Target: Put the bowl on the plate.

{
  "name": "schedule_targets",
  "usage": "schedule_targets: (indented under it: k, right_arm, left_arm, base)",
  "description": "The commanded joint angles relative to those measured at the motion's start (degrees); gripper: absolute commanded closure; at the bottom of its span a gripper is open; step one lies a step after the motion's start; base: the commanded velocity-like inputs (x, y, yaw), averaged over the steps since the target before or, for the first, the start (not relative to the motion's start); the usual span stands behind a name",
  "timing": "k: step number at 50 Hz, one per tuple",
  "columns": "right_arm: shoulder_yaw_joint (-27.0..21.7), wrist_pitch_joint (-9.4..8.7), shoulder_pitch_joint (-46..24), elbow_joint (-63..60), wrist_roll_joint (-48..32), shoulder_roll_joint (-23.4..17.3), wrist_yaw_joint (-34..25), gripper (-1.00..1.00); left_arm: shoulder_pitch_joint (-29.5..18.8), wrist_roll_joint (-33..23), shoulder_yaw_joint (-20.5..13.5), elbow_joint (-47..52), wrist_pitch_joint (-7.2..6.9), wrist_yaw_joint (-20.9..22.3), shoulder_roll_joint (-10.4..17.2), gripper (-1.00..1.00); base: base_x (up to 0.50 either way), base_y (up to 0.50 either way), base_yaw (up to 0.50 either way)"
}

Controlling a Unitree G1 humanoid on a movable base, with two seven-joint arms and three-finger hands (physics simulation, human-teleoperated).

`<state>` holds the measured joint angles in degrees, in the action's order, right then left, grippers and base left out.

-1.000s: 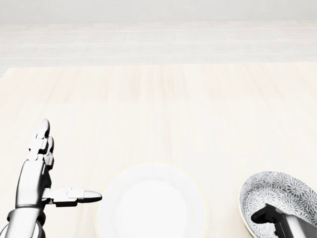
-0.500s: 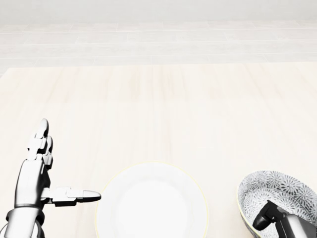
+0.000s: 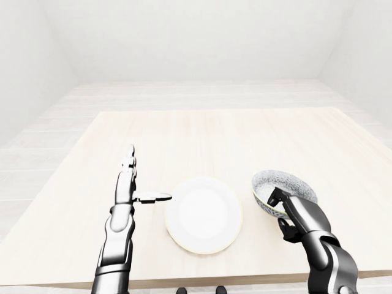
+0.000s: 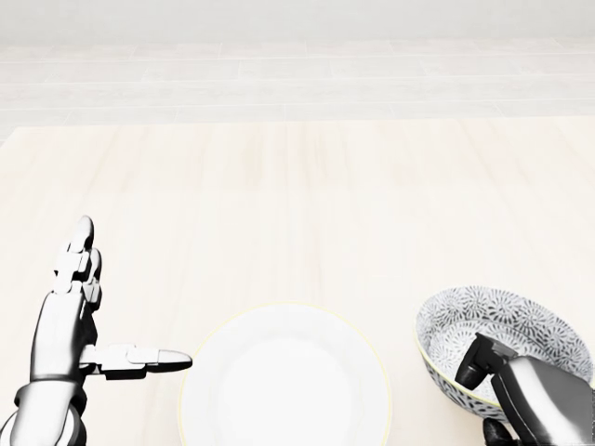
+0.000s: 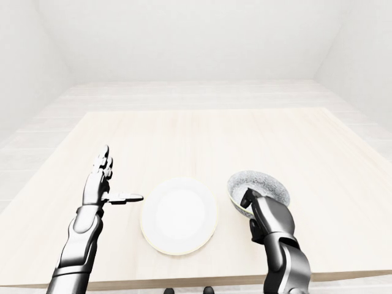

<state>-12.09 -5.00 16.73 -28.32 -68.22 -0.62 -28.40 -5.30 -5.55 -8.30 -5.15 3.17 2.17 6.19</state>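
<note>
A grey-and-white patterned bowl [image 4: 507,325] is at the lower right of the head view, tilted and seemingly raised a little off the table. My right hand [image 4: 482,395] is shut on its near rim, with the fingers inside and the thumb underneath. The white plate [image 4: 284,376] lies flat at the bottom centre, a short gap to the left of the bowl. Left of the plate my left hand [image 4: 121,307] stands open, fingers pointing up the view and thumb pointing toward the plate, holding nothing.
The pale wooden table [image 3: 214,141] stretches wide beyond the plate and the bowl. Its near edge [image 3: 202,283] runs just below the plate in the left-eye view. A light floor and white walls surround it.
The bowl has come up and shifted left toward the plate in my right hand. The left hand and the plate have stayed where they were.
</note>
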Motion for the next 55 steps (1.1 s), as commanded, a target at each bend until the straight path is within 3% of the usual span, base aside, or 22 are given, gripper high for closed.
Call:
schedule_targets:
  k: [1, 16, 27, 40, 55]
  right_arm:
    - [3.5, 0.00, -5.0, -2.5, -4.5, -1.1, -2.8, 0.87]
    - [9.6, 0.00, -10.5, -0.6, -8.9, -1.7, -3.9, 0.84]
    - [14.8, 0.00, -15.9, 3.3, -11.3, -0.1, -4.1, 0.84]
    - [20.0, 0.00, -21.8, 8.0, -12.0, 2.0, -3.6, 0.82]
    - [24.5, 0.00, -22.4, 9.7, -11.9, 4.4, -1.7, 0.80]
  left_arm:
    - [-0.3, -0.1, 0.0, -0.2, 0.05, -0.2, 0.2, -1.00]
    - [0.2, 0.2, -0.2, 0.0, 0.34, -0.2, 0.1, -1.00]
    - [0.7, 0.2, -0.5, -0.5, 1.43, -0.2, 0.2, -1.00]
    - [0.9, 0.1, -0.8, -0.1, 1.11, -0.2, 0.3, -1.00]
    - [0.7, 0.2, -1.1, 0.3, 0.68, -0.2, 0.6, -1.00]
  base:
    - [0.00, 0.00, 0.00]
    - [0.00, 0.00, 0.00]
    - [0.00, 0.00, 0.00]
    - [0.00, 0.00, 0.00]
    - [0.00, 0.00, 0.00]
